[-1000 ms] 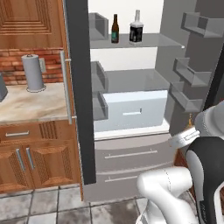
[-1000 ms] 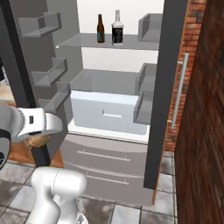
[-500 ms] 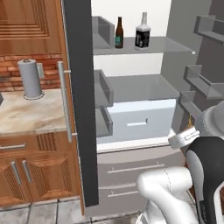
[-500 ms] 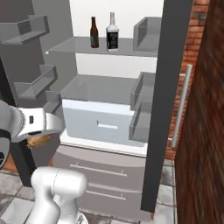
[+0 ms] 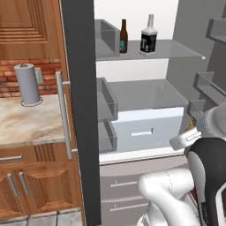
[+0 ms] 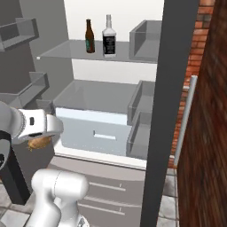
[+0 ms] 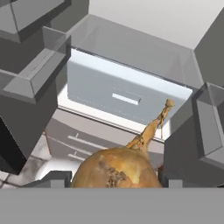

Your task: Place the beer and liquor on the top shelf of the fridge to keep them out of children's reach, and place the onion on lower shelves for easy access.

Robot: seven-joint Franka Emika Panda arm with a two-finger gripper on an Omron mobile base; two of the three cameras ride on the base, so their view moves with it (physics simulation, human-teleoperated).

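Now tool (image 7: 114, 177) clamped on onion (image 7: 116, 168): tan-yellow bulb, brown patch, long dry stem.

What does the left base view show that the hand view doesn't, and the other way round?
Left base view: the beer and liquor upright on the top shelf, apart, plus a paper towel roll on the counter beside the fridge.

Hand view: the onion close up between the two fingers, its stem tip pointing toward the fridge interior, and the door bins on either side.

Both: the white drawer under the lower shelf.
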